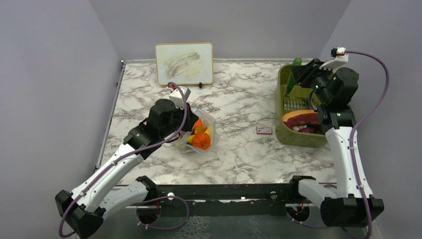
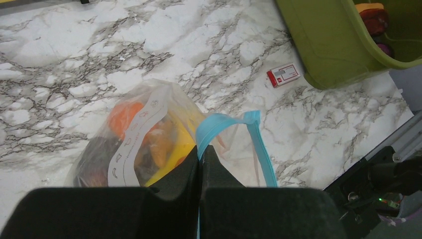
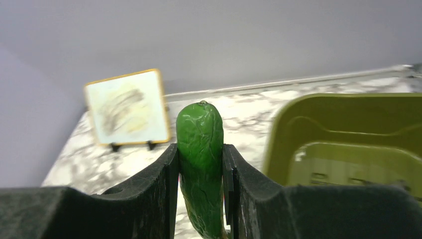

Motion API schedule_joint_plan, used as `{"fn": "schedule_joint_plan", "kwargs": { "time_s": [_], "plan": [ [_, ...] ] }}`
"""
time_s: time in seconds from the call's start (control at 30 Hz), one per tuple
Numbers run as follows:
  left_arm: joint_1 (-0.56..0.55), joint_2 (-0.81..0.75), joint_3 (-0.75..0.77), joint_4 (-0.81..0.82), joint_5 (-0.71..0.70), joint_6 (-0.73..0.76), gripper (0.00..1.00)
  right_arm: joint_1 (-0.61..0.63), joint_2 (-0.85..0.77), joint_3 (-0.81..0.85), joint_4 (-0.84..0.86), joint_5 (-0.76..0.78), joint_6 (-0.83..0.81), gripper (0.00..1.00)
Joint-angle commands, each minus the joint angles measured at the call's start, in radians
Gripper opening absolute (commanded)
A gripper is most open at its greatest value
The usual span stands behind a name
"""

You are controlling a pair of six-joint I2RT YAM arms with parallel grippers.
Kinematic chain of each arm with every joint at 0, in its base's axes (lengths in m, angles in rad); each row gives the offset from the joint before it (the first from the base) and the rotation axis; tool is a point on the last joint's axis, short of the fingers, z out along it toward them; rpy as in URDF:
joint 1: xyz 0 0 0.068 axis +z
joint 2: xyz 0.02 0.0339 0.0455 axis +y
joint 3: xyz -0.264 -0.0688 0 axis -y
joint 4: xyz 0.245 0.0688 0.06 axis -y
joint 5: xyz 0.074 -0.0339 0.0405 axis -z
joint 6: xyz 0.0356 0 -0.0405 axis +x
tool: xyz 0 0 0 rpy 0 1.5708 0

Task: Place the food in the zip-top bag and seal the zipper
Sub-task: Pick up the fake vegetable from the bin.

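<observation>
The clear zip-top bag (image 1: 201, 133) lies left of the table's middle with orange, yellow and dark food (image 2: 149, 144) inside. My left gripper (image 2: 200, 152) is shut on the bag's light-blue zipper (image 2: 221, 123) at the mouth, which gapes open to the right. My right gripper (image 3: 200, 154) is shut on a green cucumber-like piece (image 3: 200, 149) and holds it up above the olive-green bin (image 1: 281, 89); the piece's tip shows in the top view (image 1: 297, 61). More food, an orange-and-red slice (image 1: 300, 117) and a dark purple piece (image 1: 306, 130), lies in the bin.
A small red-and-white card (image 1: 264, 130) lies on the marble table between bag and bin. A framed board (image 1: 184, 63) stands at the back edge. The bin (image 2: 328, 45) fills the right side, by the wall.
</observation>
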Motion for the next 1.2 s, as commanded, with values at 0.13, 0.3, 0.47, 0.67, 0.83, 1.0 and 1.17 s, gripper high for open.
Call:
{"fn": "schedule_joint_plan", "kwargs": {
  "time_s": [0.13,0.3,0.47,0.67,0.83,1.0,1.17],
  "plan": [
    [-0.003,0.0,0.106,-0.003,0.077,-0.104,0.0,0.127,-0.088,-0.024,0.052,-0.236,0.088,0.17],
    [-0.003,0.014,0.131,-0.002,0.083,-0.162,0.0,0.135,-0.102,-0.027,0.134,-0.39,0.146,0.18],
    [-0.003,0.046,0.114,0.002,0.074,-0.178,0.0,0.185,-0.14,-0.067,0.197,-0.433,0.177,0.18],
    [-0.003,0.057,0.081,0.026,0.101,-0.207,0.0,0.256,-0.175,-0.166,0.283,-0.443,0.238,0.18],
    [-0.003,0.066,0.077,0.025,0.096,-0.194,0.0,0.419,-0.171,-0.197,0.281,-0.357,0.223,0.18],
    [-0.003,0.075,0.069,0.026,0.101,-0.187,0.0,0.613,-0.13,-0.196,0.3,-0.247,0.189,0.18],
    [-0.003,0.074,0.073,0.024,0.144,-0.195,0.0,0.816,-0.048,-0.21,0.446,-0.183,0.135,0.18]
  ]
}}
